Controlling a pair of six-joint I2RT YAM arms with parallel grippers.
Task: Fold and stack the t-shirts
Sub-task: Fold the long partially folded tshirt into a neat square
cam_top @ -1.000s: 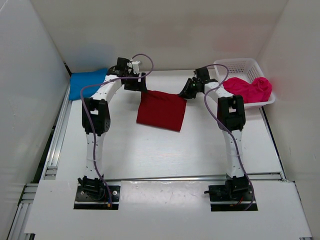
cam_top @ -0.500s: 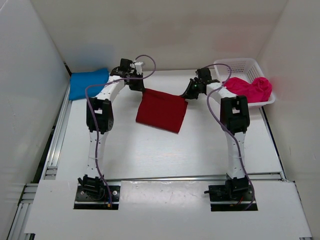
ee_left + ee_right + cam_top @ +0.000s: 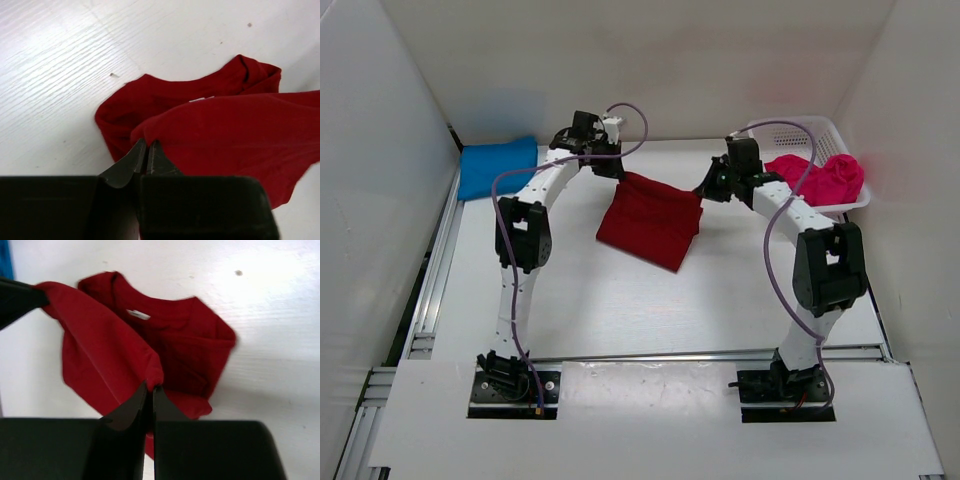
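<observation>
White tabletop [image 3: 620, 310], boxed in by white walls [image 3: 650, 60] at left, back and right, with a metal rail [image 3: 430, 290] along the left edge and another across the near edge just ahead of the two arm bases. Bare surface across the whole near half and between the arms.

Toward the back middle, dark red t-shirt [image 3: 650, 222], doubled over on itself. Far edge raised off the surface and drawn taut between the two grippers, near edge lying on the tabletop. Neckline and small white label showing beneath the raised layer in both wrist views [image 3: 225, 130] [image 3: 185, 345].

At the back right corner, white mesh basket [image 3: 790, 125], close against the right wall, holding the bunched pink-magenta t-shirt [image 3: 817, 177], part of it just inside the right rim. At the back left corner, bright blue t-shirt [image 3: 497, 165] in a flat bundle beside the left wall, well apart from the red one.

Clamped on the far left corner of the red cloth, left gripper [image 3: 618, 173] [image 3: 146, 147], jaws pressed together with only a pinch of fabric between the tips. On the far right corner, right gripper [image 3: 704, 190] [image 3: 150, 390], closed just as tightly on a fold of the same edge.
</observation>
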